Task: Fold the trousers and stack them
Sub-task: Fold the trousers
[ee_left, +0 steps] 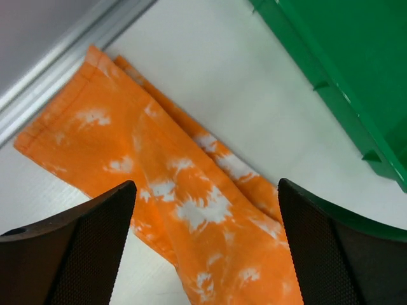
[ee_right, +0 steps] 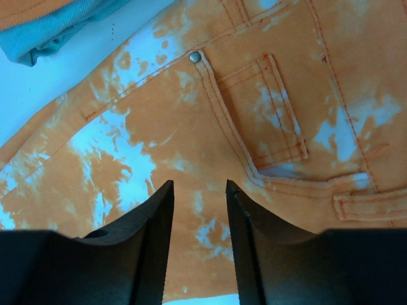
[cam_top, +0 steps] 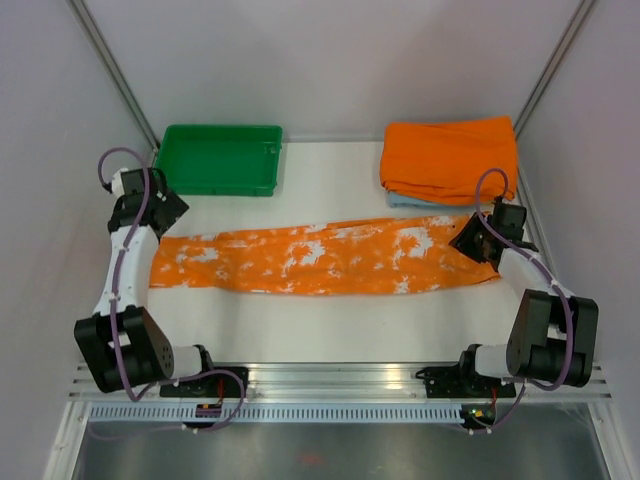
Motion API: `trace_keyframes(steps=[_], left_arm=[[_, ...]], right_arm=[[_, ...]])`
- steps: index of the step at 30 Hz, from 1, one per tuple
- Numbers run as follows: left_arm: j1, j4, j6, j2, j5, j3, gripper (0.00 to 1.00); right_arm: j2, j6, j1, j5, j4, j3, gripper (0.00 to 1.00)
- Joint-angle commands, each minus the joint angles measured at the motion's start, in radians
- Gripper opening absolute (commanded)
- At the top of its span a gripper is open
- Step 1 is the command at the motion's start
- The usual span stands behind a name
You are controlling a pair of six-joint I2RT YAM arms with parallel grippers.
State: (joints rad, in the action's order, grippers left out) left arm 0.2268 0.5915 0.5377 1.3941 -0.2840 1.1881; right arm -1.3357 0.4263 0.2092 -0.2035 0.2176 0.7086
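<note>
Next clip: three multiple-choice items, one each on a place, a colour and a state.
1. Where is the green tray? A far left B far right C on the trousers
2. Colour of the lower cloth under the folded orange cloth? A white B light blue C green
3. The left gripper is: A shut on the trousers B shut on the tray C open above the trousers
Key: 1A, tray in the far-left corner; 2B, a blue edge shows beneath; 3C, fingers wide apart over the trousers.
</note>
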Motion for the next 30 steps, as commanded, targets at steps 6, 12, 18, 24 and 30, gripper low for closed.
trace_keyframes(steps=[6, 12, 18, 24, 30], left_arm=[[0.031, -0.131, 0.149, -0.044, 0.223, -0.297, 0.36], [0.037, -0.213, 0.165, 0.074, 0.258, -0.239, 0.02], [0.039, -0.219, 0.195, 0.256, 0.304, -0.182, 0.02], [0.04, -0.237, 0.202, 0.304, 0.29, -0.223, 0.02], [0.042, -0.229, 0.151, 0.322, 0.278, -0.213, 0.02]], right_arm=[[-0.146, 0.086, -0.002, 0.134, -0.142, -0.018, 0.13], [-0.174, 0.106, -0.002, 0.317, -0.09, -0.027, 0.0], [-0.108, 0.147, 0.012, 0.446, -0.027, -0.073, 0.0], [0.01, 0.154, 0.079, 0.455, -0.02, -0.15, 0.0], [0.012, 0.128, 0.154, 0.415, -0.018, -0.164, 0.0]])
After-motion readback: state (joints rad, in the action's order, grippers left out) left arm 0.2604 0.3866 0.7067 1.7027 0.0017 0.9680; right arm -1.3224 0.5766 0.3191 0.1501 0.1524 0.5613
